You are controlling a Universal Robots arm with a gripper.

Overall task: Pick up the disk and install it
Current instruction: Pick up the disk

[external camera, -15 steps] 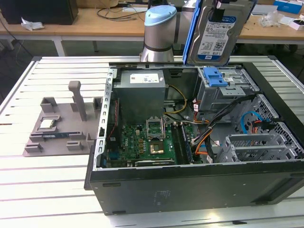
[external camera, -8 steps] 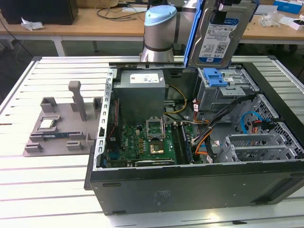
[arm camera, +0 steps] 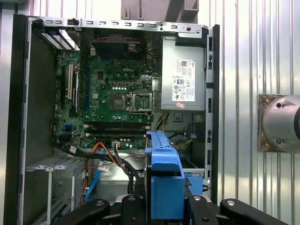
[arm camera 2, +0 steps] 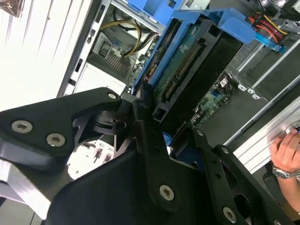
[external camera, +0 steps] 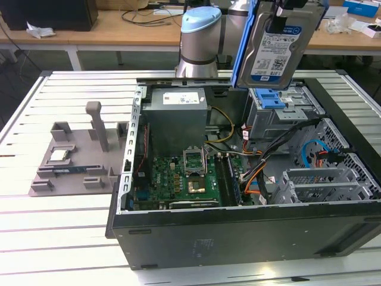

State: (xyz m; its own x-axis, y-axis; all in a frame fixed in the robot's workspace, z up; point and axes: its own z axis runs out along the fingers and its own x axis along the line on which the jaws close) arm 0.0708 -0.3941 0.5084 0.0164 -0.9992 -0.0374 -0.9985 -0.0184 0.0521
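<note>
The disk [external camera: 277, 47], a flat silver hard drive with a white-and-blue label in a blue plastic bracket, hangs on edge above the open black computer case [external camera: 238, 238]. It is not yet aligned over the grey metal drive cage [external camera: 283, 119] for insertion. The black gripper [arm camera 2: 161, 117] clamps it, fingers [arm camera 2: 143, 126] closed to the bracket's thickness.

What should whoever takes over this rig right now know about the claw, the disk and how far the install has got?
Claw: shut on the disk, gripping it by its blue bracket.
Disk: held roughly upright in the air above the open computer case, not yet aligned over the drive bays toward the exterior view's right.
Done: pickup.
Left: the install; the disk is in no bay yet.
</note>
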